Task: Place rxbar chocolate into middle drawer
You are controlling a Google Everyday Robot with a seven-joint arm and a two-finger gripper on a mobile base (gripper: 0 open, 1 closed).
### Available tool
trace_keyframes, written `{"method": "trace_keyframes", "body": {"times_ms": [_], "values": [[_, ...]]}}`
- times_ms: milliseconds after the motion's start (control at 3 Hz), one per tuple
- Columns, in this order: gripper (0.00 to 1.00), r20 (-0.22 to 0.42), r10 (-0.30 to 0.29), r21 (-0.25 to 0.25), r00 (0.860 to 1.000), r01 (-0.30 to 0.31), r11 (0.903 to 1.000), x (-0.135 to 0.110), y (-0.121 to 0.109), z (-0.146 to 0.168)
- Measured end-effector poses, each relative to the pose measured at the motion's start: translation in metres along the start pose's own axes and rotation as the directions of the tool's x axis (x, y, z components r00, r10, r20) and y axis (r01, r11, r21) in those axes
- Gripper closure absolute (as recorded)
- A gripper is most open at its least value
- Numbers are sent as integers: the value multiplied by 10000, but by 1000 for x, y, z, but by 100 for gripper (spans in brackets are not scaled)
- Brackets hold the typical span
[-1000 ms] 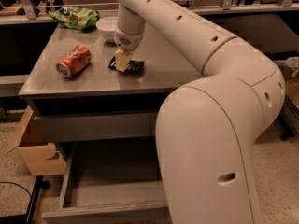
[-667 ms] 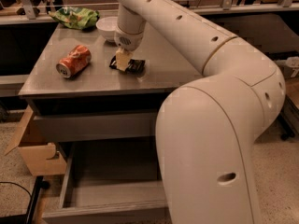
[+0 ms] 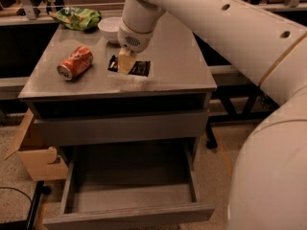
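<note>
The rxbar chocolate (image 3: 140, 69) is held in my gripper above the grey cabinet top (image 3: 177, 66), a dark wrapper with pale lettering. My gripper (image 3: 125, 62) points down at a slant onto the middle of the bar and hides that part; the bar's ends show on either side of it. The middle drawer (image 3: 129, 215) stands pulled open at the bottom of the cabinet, directly below and in front, and its flat floor is bare.
A crushed orange can (image 3: 75, 62) lies left of the bar. A white bowl (image 3: 110, 28) and a green chip bag (image 3: 76, 17) sit at the back of the top. A closed drawer front (image 3: 120, 127) is above the open one. A cardboard box (image 3: 36, 159) stands on the floor at left.
</note>
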State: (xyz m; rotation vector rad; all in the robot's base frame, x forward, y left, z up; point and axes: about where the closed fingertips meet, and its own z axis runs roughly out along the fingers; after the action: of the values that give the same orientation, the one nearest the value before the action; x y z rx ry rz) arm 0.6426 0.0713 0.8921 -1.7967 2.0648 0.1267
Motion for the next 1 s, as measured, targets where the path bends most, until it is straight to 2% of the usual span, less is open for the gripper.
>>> {"method": "trace_keyframes", "body": {"times_ms": [333, 667, 1000], "values": [[100, 0, -1, -1, 10000, 1, 10000, 0, 0, 0], [100, -61, -289, -303, 9996, 287, 9991, 2, 22, 4], [100, -86, -733, -766, 9973, 725, 9944, 2, 68, 7]]}}
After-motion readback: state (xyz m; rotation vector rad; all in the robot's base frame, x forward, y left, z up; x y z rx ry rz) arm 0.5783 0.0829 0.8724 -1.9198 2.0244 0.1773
